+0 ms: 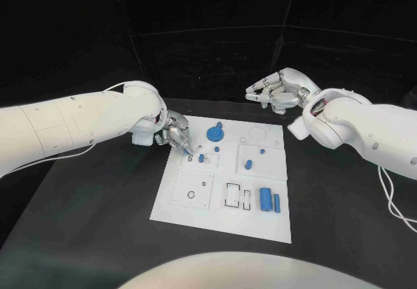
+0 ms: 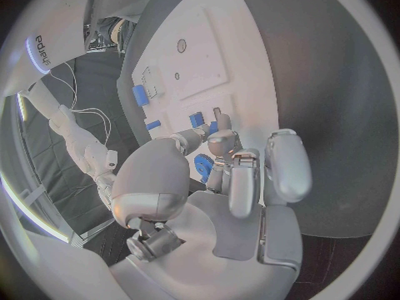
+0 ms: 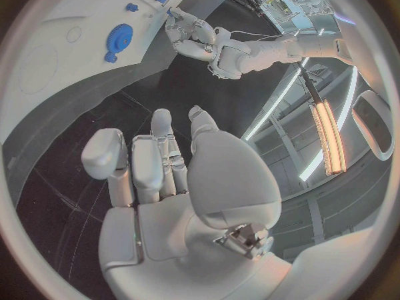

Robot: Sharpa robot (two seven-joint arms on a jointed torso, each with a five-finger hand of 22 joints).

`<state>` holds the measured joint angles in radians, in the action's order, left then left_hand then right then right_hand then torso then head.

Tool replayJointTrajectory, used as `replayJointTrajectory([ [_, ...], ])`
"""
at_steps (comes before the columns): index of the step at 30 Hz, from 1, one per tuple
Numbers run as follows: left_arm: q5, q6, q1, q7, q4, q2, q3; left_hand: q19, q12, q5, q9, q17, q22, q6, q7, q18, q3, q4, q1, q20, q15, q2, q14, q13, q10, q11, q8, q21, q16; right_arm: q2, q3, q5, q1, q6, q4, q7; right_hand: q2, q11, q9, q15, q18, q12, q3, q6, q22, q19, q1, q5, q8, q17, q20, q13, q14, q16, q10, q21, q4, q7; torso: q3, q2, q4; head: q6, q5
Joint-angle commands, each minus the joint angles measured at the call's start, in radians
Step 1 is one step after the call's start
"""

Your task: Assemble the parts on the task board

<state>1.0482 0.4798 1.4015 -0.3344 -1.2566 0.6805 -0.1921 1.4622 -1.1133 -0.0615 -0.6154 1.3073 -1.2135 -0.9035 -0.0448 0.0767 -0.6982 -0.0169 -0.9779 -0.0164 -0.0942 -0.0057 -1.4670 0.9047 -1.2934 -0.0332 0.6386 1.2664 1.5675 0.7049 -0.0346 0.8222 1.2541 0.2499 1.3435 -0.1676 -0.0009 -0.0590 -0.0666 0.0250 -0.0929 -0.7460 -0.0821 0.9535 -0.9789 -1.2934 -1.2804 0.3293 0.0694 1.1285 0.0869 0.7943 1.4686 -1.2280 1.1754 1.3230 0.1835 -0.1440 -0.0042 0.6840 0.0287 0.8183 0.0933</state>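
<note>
My left hand (image 1: 176, 135) sits over the far-left corner of the white plate task board (image 1: 261, 226), fingertips pinching a small blue part (image 1: 192, 158). My right hand (image 1: 273, 90) hovers beyond the board's far edge, fingers loosely curled, holding nothing. Blue gear-shaped disc (image 1: 214, 132) lies flat on the board.

A black table (image 1: 87, 229) is spreading across the foreground, with dark panelled walls (image 1: 208, 48) standing behind it. Long ceiling lamps (image 3: 327, 137) are glowing warm overhead, lighting grey ceiling panels (image 3: 287, 200).

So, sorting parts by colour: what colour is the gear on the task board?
Blue; the gear shows best in the head view, against the white task board.
</note>
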Motion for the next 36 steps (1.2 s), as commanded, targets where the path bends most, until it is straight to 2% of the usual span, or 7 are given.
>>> replayJointTrajectory([
  [1,0.049,-0.047,-0.004,-0.005,-0.004,-0.004,0.0,-0.002,0.0,0.001,-0.002,0.263,-0.003,0.008,0.001,0.003,-0.101,0.096,-0.004,-0.001,0.004,0.01,-0.104,0.004,-0.002,0.003,0.007,0.002,0.003,0.0,-0.001,-0.004,0.002,-0.004,0.002,-0.01,0.009,0.002,-0.001,-0.004,-0.02,0.004,-0.004,-0.007,0.001,0.007,-0.005,0.004,0.005,0.001,0.0,-0.001,0.017,0.004,-0.008,-0.005,-0.003,-0.003,-0.0002,-0.001,0.0012,0.001,0.001],
  [7,0.058,-0.088,-0.013,-0.003,-0.022,-0.004,-0.001,0.0,-0.003,0.001,-0.002,0.263,-0.009,0.009,0.001,0.002,-0.103,0.098,-0.005,-0.001,0.004,0.011,-0.104,0.006,-0.004,0.003,0.007,0.007,0.003,-0.001,-0.001,-0.004,0.002,-0.005,0.001,-0.01,0.009,0.002,-0.001,-0.004,-0.02,0.004,-0.004,-0.007,0.001,0.007,-0.005,0.004,0.005,0.001,0.0,-0.001,0.017,0.004,-0.008,-0.005,-0.003,-0.003,-0.0011,-0.002,0.0015,0.003,0.003],
  [9,0.059,-0.089,-0.014,-0.003,-0.026,-0.004,-0.001,0.0,-0.003,0.001,-0.002,0.263,-0.009,0.009,0.001,0.002,-0.103,0.1,-0.006,-0.001,0.004,0.01,-0.104,0.006,-0.004,0.003,0.007,0.007,0.003,-0.001,-0.001,-0.004,0.002,-0.005,0.001,-0.011,0.009,0.002,-0.001,-0.004,-0.02,0.004,-0.004,-0.007,0.001,0.007,-0.005,0.004,0.005,0.001,0.0,-0.001,0.017,0.004,-0.008,-0.005,-0.003,-0.003,-0.0004,-0.002,0.0012,0.002,0.003],
  [20,0.065,-0.066,-0.025,-0.006,-0.046,0.002,-0.002,0.001,-0.002,0.001,-0.003,0.263,-0.01,0.01,0.001,0.002,-0.105,0.104,-0.008,-0.001,0.003,0.01,-0.104,0.004,-0.003,0.003,0.008,0.007,0.003,-0.001,0.0,-0.004,0.002,-0.006,0.0,-0.011,0.009,0.002,-0.001,-0.004,-0.02,0.004,-0.004,-0.007,0.001,0.007,-0.005,0.004,0.005,0.001,0.0,-0.001,0.017,0.004,-0.008,-0.005,-0.003,-0.003,-0.0006,-0.002,0.0011,0.004,0.007],
  [36,0.094,-0.047,-0.028,-0.014,-0.051,0.012,-0.002,0.002,-0.003,0.0,-0.003,0.263,-0.012,0.01,0.001,0.001,-0.106,0.107,-0.01,-0.001,0.003,0.009,-0.104,0.006,-0.004,0.002,0.009,0.009,0.003,-0.002,0.0,-0.004,0.002,-0.007,-0.001,-0.012,0.009,0.002,-0.001,-0.004,-0.02,0.004,-0.004,-0.007,0.001,0.007,-0.005,0.004,0.005,0.001,0.0,-0.001,0.017,0.004,-0.008,-0.005,-0.003,-0.003,-0.0003,-0.001,0.0003,0.009,0.008],
])
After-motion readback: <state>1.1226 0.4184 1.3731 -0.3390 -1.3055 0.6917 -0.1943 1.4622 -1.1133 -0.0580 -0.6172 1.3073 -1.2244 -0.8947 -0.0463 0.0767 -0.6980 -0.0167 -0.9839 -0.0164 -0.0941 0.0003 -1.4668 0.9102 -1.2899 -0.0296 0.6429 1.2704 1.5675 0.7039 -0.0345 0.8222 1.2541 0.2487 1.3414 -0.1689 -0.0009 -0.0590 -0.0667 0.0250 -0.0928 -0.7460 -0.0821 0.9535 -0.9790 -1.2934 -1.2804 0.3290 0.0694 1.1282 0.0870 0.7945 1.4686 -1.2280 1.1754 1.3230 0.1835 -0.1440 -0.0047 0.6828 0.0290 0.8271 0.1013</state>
